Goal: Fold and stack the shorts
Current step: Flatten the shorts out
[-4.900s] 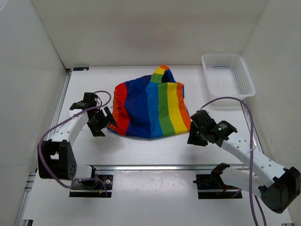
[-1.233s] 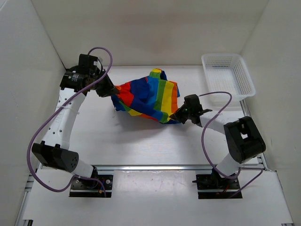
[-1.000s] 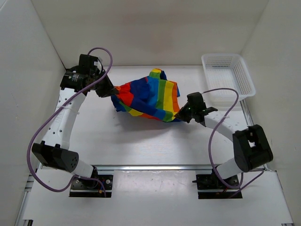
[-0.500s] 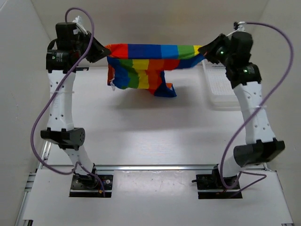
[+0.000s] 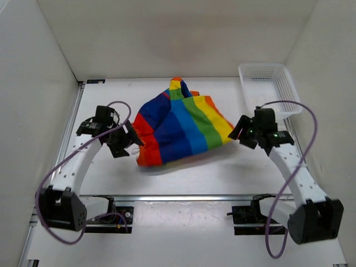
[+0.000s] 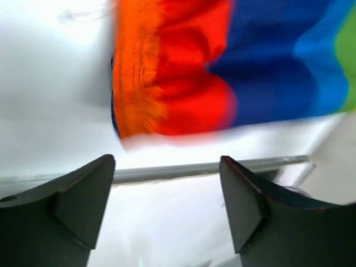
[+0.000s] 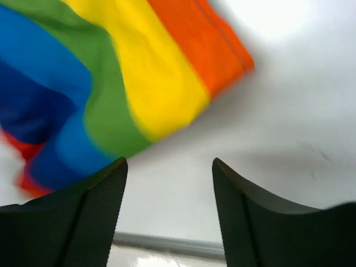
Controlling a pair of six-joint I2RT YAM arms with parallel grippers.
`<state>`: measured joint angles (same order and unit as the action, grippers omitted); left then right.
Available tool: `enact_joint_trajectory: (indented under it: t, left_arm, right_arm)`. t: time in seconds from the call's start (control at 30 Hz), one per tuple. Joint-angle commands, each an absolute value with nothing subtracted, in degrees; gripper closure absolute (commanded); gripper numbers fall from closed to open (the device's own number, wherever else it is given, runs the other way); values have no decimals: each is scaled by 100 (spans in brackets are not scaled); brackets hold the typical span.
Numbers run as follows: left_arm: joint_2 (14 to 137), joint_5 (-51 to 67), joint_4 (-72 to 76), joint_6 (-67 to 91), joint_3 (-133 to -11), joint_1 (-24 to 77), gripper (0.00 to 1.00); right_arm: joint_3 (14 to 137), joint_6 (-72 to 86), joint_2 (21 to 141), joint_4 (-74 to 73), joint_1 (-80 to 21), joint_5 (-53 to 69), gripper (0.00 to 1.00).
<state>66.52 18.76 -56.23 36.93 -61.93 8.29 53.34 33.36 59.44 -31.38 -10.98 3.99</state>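
The rainbow-striped shorts (image 5: 181,125) are coming down spread out onto the middle of the table, red-orange edge at the left, yellow and orange at the right. My left gripper (image 5: 127,143) is open and empty just left of the red edge; in the left wrist view the shorts (image 6: 222,67) are beyond its fingers (image 6: 83,194), with bare table between. My right gripper (image 5: 240,133) is open and empty just right of the orange edge; the right wrist view shows the shorts (image 7: 111,83) ahead of its fingers (image 7: 245,222), apart from them.
A white mesh basket (image 5: 270,89) stands at the back right corner. White walls enclose the table on three sides. A metal rail (image 5: 189,197) runs along the near edge by the arm bases.
Half a second ago both grippers held the shorts stretched high in the air. Now the shorts are coming down onto the table, both grippers have let go and are low beside it.
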Motion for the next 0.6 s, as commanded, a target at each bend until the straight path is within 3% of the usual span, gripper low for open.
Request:
enact_joint_trajectory:
  t: [0.0,0.07,0.2,0.23,0.33,0.4,0.5,0.57]
  left_arm:
    - [6924,1556,-5528,3639,-5968,765,11]
    - [7101,1415,-5528,3534,-6090,765,11]
    - [7058,1178,-5826,3402,-6336,765,28]
    - [6927,1117,-5966,3401,-6276,765,37]
    - [6681,1177,-6029,3480,-5934,826,46]
    - [6426,1423,-5995,3752,-5425,1001,43]
    - [6153,1704,-5610,4304,-4714,1318,27]
    - [6152,1766,-5389,4552,-4449,1528,23]
  right_arm:
    - [5273,3453,6509,-3952,-1020,71,31]
    - [5422,3524,6749,-4139,-967,70,31]
    - [5476,3595,6322,-4192,-967,-43,30]
    - [5476,3647,6206,-4262,-967,-183,30]
    - [5257,3647,5837,-4438,-967,-237,31]
    - [5072,3647,5617,-4491,-967,-150,33]
    - [4572,3752,5424,-4491,-967,8,39]
    - [4281,3823,5423,-4491,-967,70,39]
